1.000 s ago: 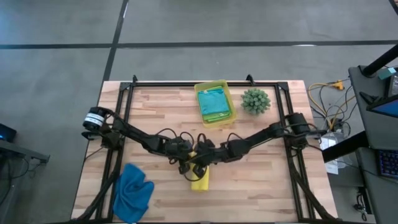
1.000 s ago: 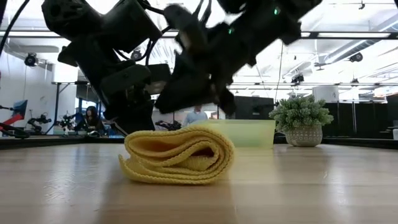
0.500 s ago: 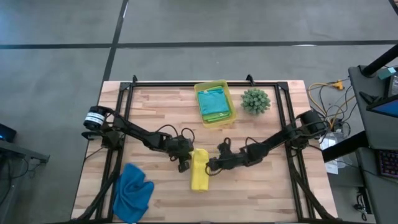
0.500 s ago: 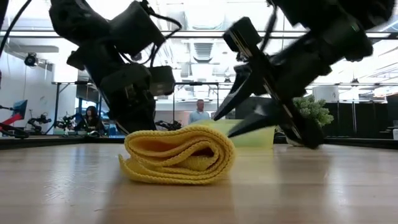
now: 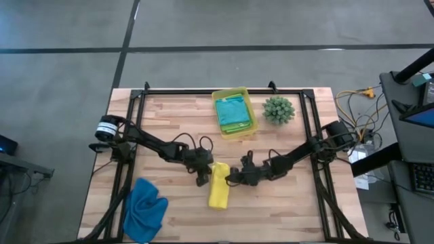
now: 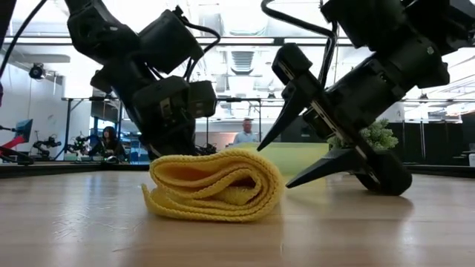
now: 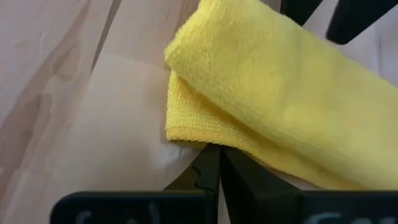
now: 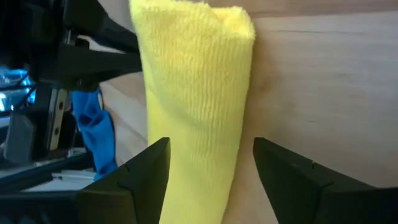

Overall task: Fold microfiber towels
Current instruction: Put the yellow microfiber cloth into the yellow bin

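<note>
A yellow towel (image 5: 218,184) lies folded into a thick strip at the table's middle, layers curled over one another (image 6: 211,187). My left gripper (image 5: 203,179) is shut at the strip's left long side. My right gripper (image 5: 234,177) stands open at the right long side, rolled so that one finger (image 6: 286,111) is above the other (image 6: 326,167); I see a small gap to the towel. A blue towel (image 5: 144,209) lies crumpled at the near left. Teal and green towels (image 5: 234,114) lie in the bin. My left gripper's shut fingertips (image 7: 211,163) meet the edge of the yellow towel's lower layer (image 7: 186,134) on its left long side. They slant down from the table's left and stop at the strip's left edge. The towel rests flat on the table.
A translucent yellow-green bin (image 5: 215,98) stands at the far middle, with a small spiky plant (image 5: 279,109) to its right. A black frame (image 5: 203,90) runs along the table's far and side edges. Bare wood lies at the near right.
My right gripper has drawn back from above the yellow towel toward the table's right and down. It has rolled so that its fingers stand one above the other, and has opened about halfway. The towel has kept its place and shape.
</note>
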### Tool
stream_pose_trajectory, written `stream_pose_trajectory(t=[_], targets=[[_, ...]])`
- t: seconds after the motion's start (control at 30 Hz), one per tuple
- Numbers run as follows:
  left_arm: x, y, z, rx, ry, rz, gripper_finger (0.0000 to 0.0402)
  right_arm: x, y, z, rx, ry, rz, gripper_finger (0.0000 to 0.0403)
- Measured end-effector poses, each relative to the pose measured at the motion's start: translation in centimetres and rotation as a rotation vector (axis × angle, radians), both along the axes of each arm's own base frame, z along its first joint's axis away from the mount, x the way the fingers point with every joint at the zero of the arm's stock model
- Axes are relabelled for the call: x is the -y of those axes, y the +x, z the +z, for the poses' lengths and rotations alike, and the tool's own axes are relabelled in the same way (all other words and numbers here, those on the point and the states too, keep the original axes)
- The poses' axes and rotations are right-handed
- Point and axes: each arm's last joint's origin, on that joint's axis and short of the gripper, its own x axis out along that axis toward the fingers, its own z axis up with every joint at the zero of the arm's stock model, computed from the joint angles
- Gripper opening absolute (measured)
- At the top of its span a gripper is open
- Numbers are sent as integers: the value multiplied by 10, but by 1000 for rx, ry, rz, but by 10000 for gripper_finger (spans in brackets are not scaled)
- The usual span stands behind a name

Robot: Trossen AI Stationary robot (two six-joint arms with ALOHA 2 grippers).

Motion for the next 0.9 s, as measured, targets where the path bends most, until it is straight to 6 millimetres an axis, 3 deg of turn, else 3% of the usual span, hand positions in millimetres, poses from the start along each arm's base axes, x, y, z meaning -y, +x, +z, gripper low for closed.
stream_pose_trajectory(t=[0.33, 0.6, 0.9], targets=[[2, 10, -8, 15, -43, -36, 0, -2, 2, -1, -37, 58, 20, 226], [3, 15, -5, 23, -48, -43, 0, -24, 4, 5, -122, 130, 41, 226], [3, 18, -7, 53, -56, -74, 0, -17, 12, -5, -100, 108, 3, 226]])
